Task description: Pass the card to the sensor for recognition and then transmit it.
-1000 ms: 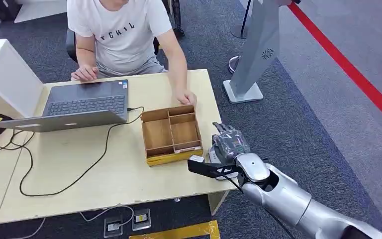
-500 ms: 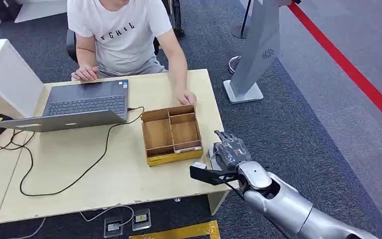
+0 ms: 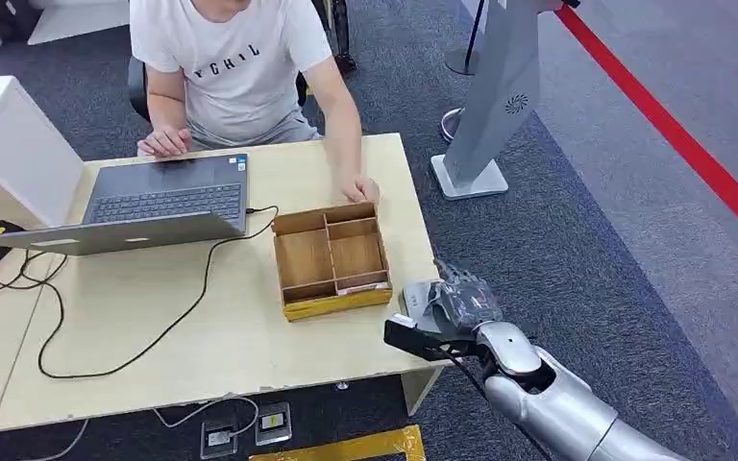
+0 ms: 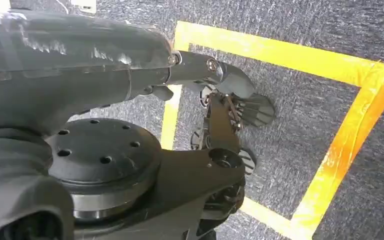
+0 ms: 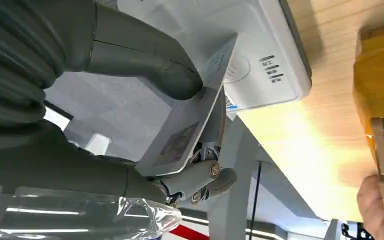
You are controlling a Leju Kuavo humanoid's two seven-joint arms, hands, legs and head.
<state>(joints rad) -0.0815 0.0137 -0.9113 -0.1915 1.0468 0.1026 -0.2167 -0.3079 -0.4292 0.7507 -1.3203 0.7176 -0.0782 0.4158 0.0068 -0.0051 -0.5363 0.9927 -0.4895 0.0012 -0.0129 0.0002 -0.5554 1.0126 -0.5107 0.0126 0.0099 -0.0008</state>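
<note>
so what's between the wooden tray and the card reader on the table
Nothing: bare tabletop separates the wooden tray from the white card reader, as the right wrist view shows. The right hand holds the card by the reader.

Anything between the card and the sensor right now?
Nothing visible. The right hand holds the card just over the white sensor at the table corner, with only open air between them. The wooden box sits beside the sensor, off the path.

The person's white shirt (image 3: 233, 58) reads "FGHIL" — nothing else is legible.
</note>
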